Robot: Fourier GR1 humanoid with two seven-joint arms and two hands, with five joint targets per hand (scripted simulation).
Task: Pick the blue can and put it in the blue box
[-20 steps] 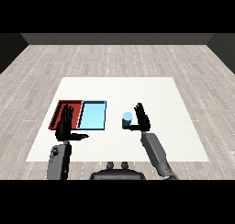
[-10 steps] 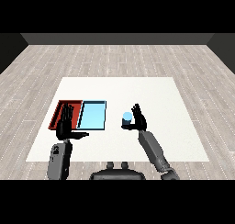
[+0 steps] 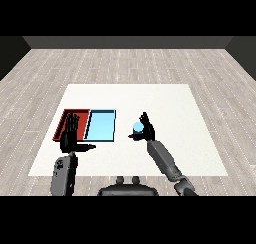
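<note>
The blue can stands upright on the white table, to the right of the light blue tray. My right hand is right against the can's right side. Its fingers point up, still fairly straight, and the thumb reaches across the can's lower front. It is open, not closed round the can. My left hand is held upright and open over the near edge of the red tray, with its thumb out to the right. It hides part of that tray.
The red tray and the light blue tray lie side by side at the table's left, both with nothing in them. Bare white table extends behind and to the right of the can. A wooden floor surrounds the table.
My right hand has moved left and closed the gap to the blue can, and its forearm has swung inward. The left hand and both trays have not moved.
</note>
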